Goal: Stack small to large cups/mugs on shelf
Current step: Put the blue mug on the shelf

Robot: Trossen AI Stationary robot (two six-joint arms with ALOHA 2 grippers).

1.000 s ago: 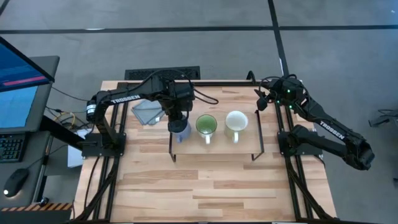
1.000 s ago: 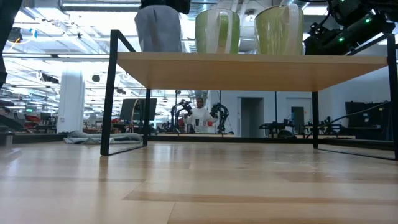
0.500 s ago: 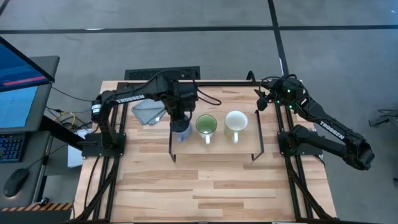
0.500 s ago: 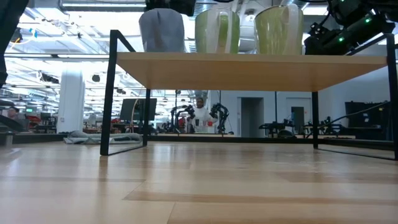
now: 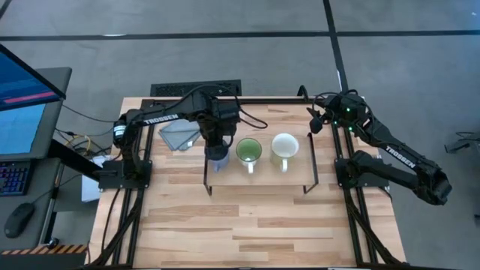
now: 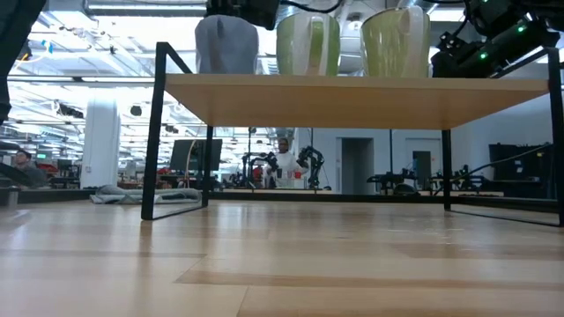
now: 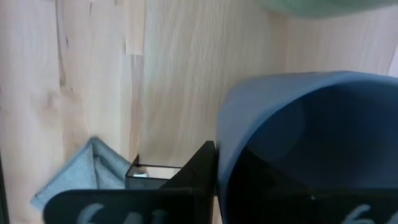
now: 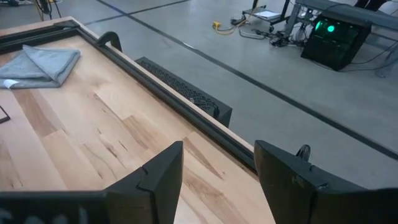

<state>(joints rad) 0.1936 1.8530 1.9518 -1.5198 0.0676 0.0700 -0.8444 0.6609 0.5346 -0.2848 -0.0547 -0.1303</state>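
White lettering "TROSSEN" ran along the left arm (image 5: 161, 118), and the same brand name appeared on the right arm (image 5: 395, 155), both seen from above. The pale marks on the left gripper's body in its wrist view could not be read.

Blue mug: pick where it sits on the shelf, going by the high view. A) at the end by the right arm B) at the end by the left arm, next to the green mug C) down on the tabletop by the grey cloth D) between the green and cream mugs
B: the blue mug stands at the left-arm end of the shelf, with the green mug beside it and the cream mug beyond.
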